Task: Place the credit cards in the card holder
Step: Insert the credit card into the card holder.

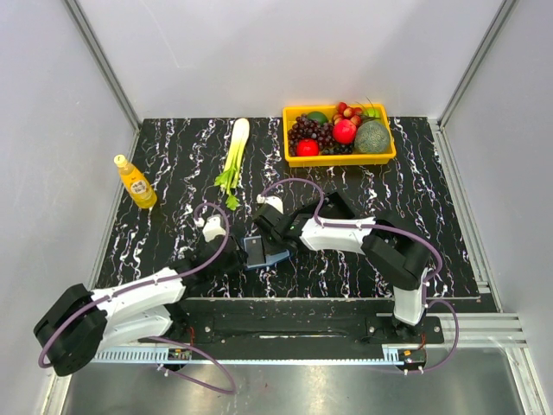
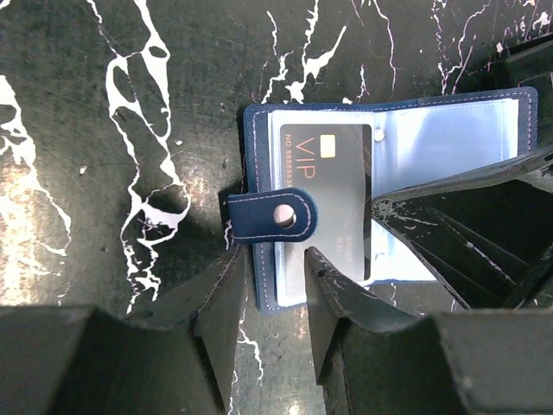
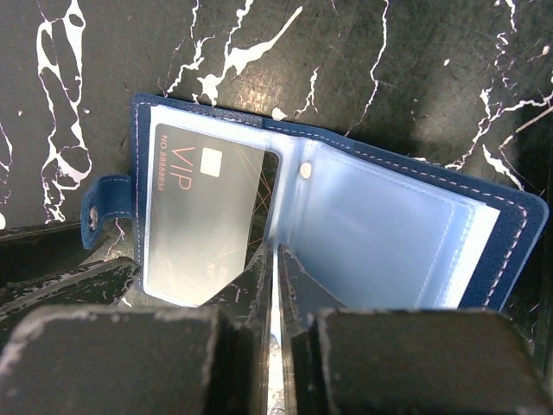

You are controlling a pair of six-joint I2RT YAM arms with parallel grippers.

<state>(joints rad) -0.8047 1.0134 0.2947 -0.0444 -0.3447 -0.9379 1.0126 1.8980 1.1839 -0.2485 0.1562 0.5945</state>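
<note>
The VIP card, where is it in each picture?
Top external: VIP card, a tiny dark patch in the open card holder, middle of the picture.
Left wrist: centre, partly under the snap strap.
Right wrist: left of centre.
Shared landmark: the blue snap strap beside the card, in both wrist views.

1 ea: card holder (image 3: 380, 220) | card (image 3: 207, 216) | btl (image 1: 136, 182) | veg (image 1: 235, 154) | crate (image 1: 339, 160)

Bright, even overhead light; soft shadows; card holder (image 3: 380, 225) sleeves glare; near fingers (image 2: 216, 303) blurred.
</note>
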